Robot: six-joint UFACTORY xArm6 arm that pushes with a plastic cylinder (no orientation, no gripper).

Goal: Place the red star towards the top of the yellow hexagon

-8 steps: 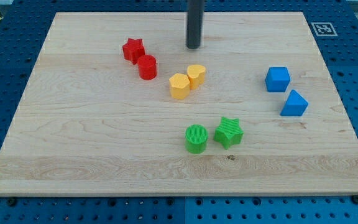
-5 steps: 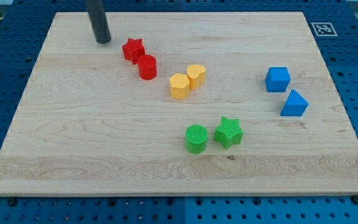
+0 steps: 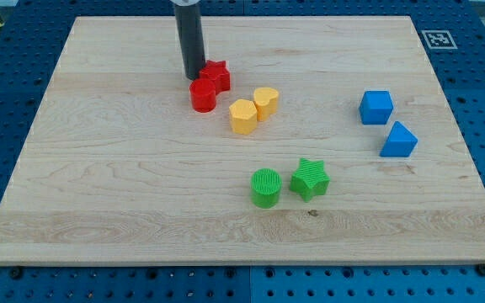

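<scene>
The red star (image 3: 217, 75) lies in the upper middle of the wooden board, touching the red cylinder (image 3: 202, 95) just below-left of it. My tip (image 3: 194, 76) rests against the star's left side, right above the red cylinder. The yellow hexagon (image 3: 242, 116) sits below-right of the star, touching a second yellow block (image 3: 266, 102) on its upper right. The star is up and to the left of the hexagon, a short gap apart.
A green cylinder (image 3: 265, 187) and green star (image 3: 310, 178) sit at lower centre. A blue cube (image 3: 375, 107) and a blue triangular block (image 3: 398, 140) sit at the right. A marker tag (image 3: 439, 39) is beyond the board's top right corner.
My tip swung from top centre to the far left of the star, then came right and pushed the red star rightwards, past the red cylinder's top. The red cylinder shifted slightly down and right; the other blocks stayed put.
</scene>
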